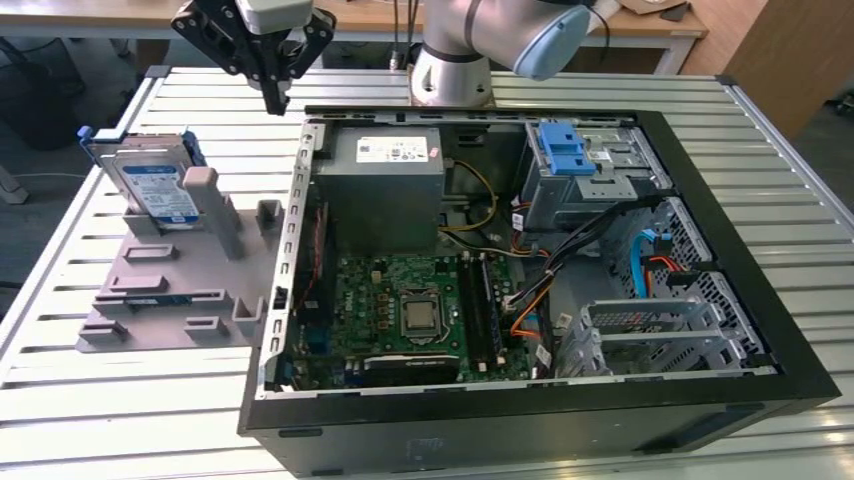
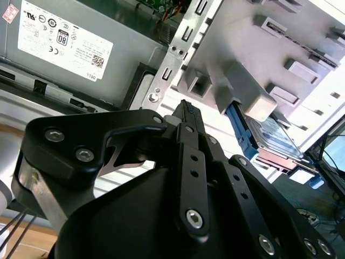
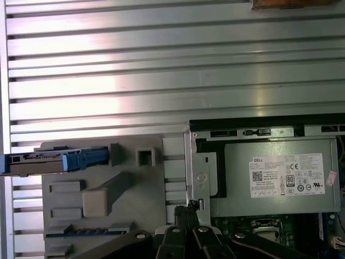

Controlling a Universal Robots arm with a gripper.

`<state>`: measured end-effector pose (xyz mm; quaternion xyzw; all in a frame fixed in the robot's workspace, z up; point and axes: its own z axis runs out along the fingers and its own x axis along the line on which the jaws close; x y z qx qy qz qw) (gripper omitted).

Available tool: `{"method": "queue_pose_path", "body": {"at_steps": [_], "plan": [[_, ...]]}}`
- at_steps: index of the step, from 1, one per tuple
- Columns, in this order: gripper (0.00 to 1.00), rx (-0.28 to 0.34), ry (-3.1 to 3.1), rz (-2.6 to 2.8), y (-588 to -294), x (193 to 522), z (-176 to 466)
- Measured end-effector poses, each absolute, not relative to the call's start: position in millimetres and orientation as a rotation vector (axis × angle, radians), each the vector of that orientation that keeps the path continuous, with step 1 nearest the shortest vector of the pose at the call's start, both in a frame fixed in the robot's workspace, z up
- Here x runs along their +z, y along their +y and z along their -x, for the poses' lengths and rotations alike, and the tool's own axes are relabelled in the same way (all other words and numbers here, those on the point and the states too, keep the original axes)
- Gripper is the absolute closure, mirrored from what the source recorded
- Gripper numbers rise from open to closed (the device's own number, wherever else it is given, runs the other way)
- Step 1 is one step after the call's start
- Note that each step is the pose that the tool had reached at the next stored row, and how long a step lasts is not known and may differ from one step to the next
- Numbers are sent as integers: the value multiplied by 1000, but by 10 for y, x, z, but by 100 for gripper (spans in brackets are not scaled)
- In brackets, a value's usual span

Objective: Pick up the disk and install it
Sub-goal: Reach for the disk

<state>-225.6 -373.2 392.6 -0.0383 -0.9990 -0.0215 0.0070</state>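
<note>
While the tool point(image 1: 276, 104) hovers near the case point(image 1: 296, 230) edge, disk point(image 1: 151, 187) upright, well apart

We see the black tool point(image 2: 186, 108) large in the foreground, its linkage bars and bolts close to the lens. Its fingers are pressed together at the tip, with nothing between them. Past the tip, near the middle of the frame, runs the perforated metal edge of the computer case point(image 2: 173, 54). Behind that edge lies the grey power supply box point(image 2: 81, 51) with its white sticker. On the other side of the edge stands a grey holder point(image 2: 253, 59) with raised blocks. The disk point(image 2: 272, 135) is tucked against the holder, its blue bracket point(image 2: 240, 128) showing, well apart from the tool.
</note>
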Motion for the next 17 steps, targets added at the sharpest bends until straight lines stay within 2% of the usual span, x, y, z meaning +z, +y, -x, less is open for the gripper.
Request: {"method": "queue_pose_path", "body": {"at_steps": [17], "plan": [[89, -67, -3125, 120, -3711, 3924, 2340]]}}
